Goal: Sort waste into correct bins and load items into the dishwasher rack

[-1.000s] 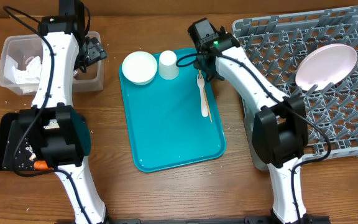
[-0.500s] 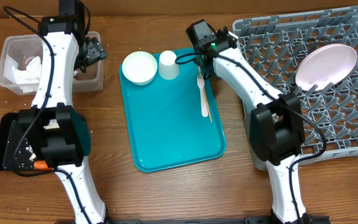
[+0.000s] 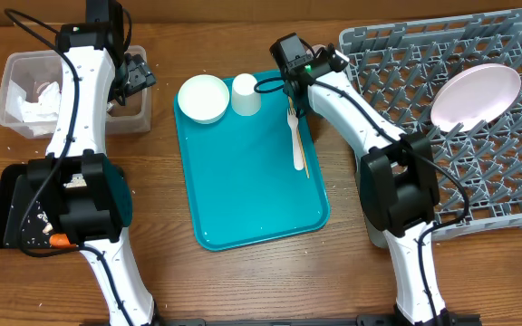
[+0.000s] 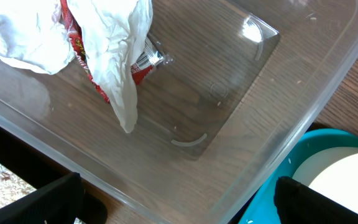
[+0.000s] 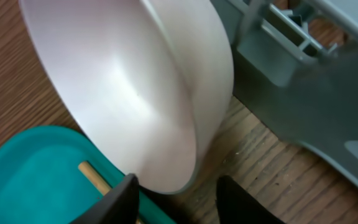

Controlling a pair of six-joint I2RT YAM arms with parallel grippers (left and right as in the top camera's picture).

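Note:
In the right wrist view a white bowl [image 5: 135, 93] stands tilted on its rim, between the teal tray's corner and the grey dishwasher rack [image 5: 303, 81]. My right gripper [image 5: 178, 190] straddles that rim. One finger is against the bowl's inner side, and a strip of wood shows before the other. From overhead, that gripper [image 3: 294, 96] hides this bowl. My left gripper [image 4: 179, 205] hangs wide open over the clear tub [image 4: 272, 74], which holds napkins [image 4: 114, 37] and a red wrapper [image 4: 138, 71]. A second bowl [image 3: 203, 98], a cup [image 3: 246, 94] and a fork [image 3: 295, 136] lie on the tray.
The teal tray [image 3: 252, 199] fills the middle. A pink plate [image 3: 476, 93] leans in the rack [image 3: 515, 190]. The black tray [image 3: 3, 208], front left, holds crumbs and a carrot [image 3: 59, 241]. A wooden stick [image 3: 304, 158] lies beside the fork.
My right gripper has shifted a little left and toward the back, and its jaws have narrowed around the bowl's rim. The left arm has not moved.

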